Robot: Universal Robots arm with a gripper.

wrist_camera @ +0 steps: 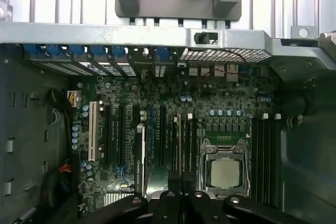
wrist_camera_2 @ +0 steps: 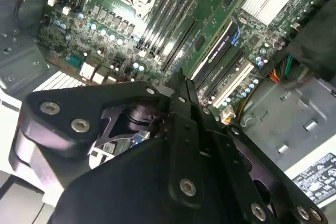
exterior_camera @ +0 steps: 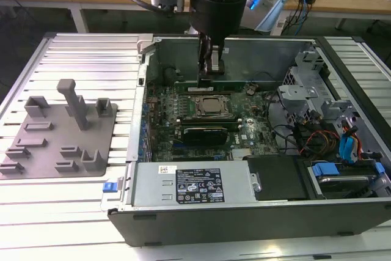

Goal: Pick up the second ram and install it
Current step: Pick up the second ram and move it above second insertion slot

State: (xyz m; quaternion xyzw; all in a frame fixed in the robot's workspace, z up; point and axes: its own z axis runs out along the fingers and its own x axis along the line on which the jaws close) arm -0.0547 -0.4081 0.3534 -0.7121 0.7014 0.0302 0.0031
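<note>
My gripper (exterior_camera: 209, 73) reaches down into the open computer case (exterior_camera: 244, 218), above the memory slots just in front of the processor socket (exterior_camera: 211, 107). In the first wrist view the second ram (wrist_camera: 178, 142) shows edge-on as a thin pale strip. It stands along a black slot beside the socket (wrist_camera: 224, 172) and runs in between the fingertips of the gripper (wrist_camera: 181, 184). The jaws look shut on its upper edge. The second wrist view shows the gripper (wrist_camera_2: 180, 80) drawn to a narrow point over the rows of slots.
A grey fixture plate (exterior_camera: 61, 132) with blocks and bare pockets lies on the slatted table at the exterior view's left. Inside the case are a black card (exterior_camera: 208, 132), the power supply (exterior_camera: 189, 184) in front, and a drive cage with cables (exterior_camera: 330, 132) on the right.
</note>
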